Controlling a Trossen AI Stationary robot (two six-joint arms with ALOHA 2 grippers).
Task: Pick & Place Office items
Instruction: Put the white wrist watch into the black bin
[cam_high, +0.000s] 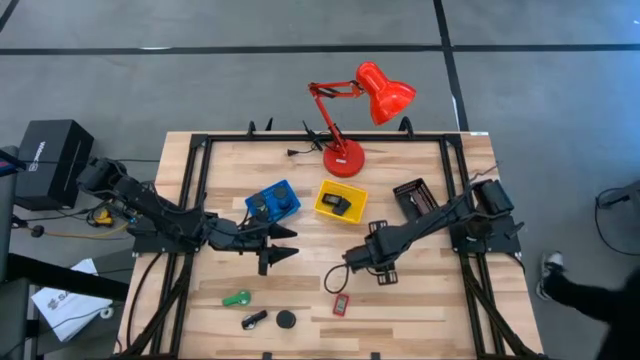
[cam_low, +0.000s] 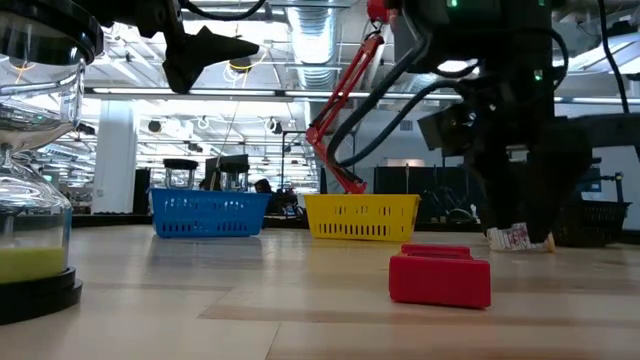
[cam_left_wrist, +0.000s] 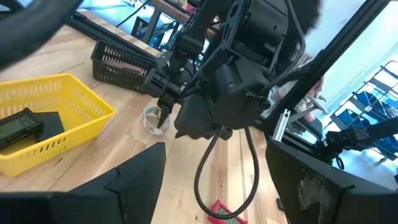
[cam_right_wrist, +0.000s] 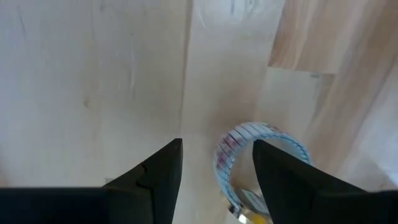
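A clear ring (cam_right_wrist: 264, 132) lies flat on the table under my right gripper (cam_right_wrist: 217, 168), near the table's middle. That gripper is open and points down, with one finger (cam_right_wrist: 292, 180) over the ring's hole and the other outside its wall. The ring (cam_low: 520, 237) also shows in the low view. My left gripper (cam_high: 280, 248) is open and hangs above the table near the blue tray, holding nothing. A green clip (cam_high: 236, 298), a black piece (cam_high: 254, 320), a black disc (cam_high: 287, 319) and a red rectangle (cam_high: 341, 305) lie by the near edge. My right gripper comes at the ring from above, with the ring's wall (cam_right_wrist: 222, 155) standing between its two open fingers. The ring lies flat on the table. I cannot tell whether either finger touches it.
A blue tray (cam_high: 273, 202), a yellow tray (cam_high: 340, 200) with a dark block inside and a black tray (cam_high: 415, 195) stand mid-table. A red desk lamp (cam_high: 345, 158) stands at the far edge. A glass vessel (cam_low: 30, 150) looms close in the low view.
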